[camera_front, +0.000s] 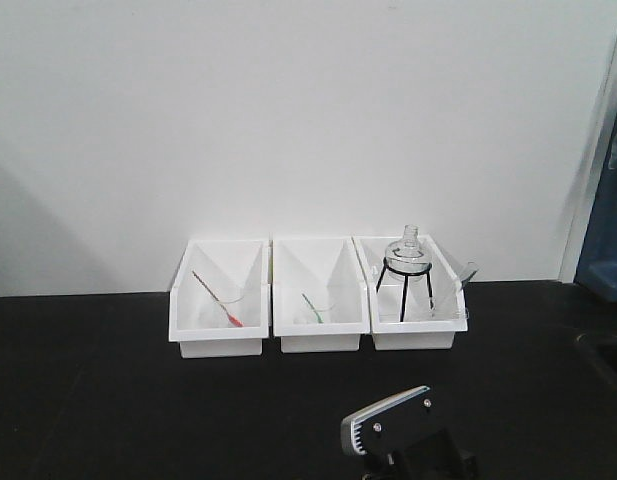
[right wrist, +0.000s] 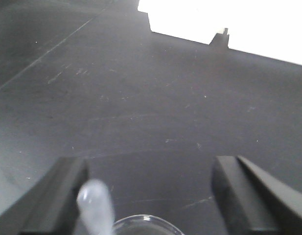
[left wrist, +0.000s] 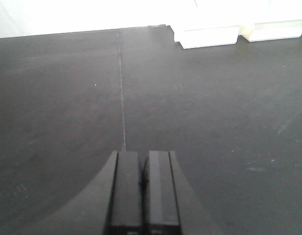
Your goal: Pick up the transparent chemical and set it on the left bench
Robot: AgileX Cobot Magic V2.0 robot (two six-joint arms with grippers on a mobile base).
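Note:
In the right wrist view the transparent chemical [right wrist: 95,203], a clear, faintly bluish pipette, stands blurred in a glass beaker [right wrist: 146,224] at the bottom edge. My right gripper [right wrist: 150,164] is open wide, a finger on each side. The pipette's bulb is close to the left finger [right wrist: 62,191]; I cannot tell whether they touch. My left gripper [left wrist: 142,154] is shut and empty, low over the black bench [left wrist: 67,98]. In the front view the clear pipette is hidden. A grey and black arm part [camera_front: 388,428] shows at the bottom edge.
Three white bins stand in a row at the wall. The left bin [camera_front: 218,330] holds a beaker with the red-filled pipette [camera_front: 220,302]. The middle bin [camera_front: 321,328] holds the green-filled pipette [camera_front: 312,310]. The right bin [camera_front: 416,330] holds a flask on a black tripod [camera_front: 406,262].

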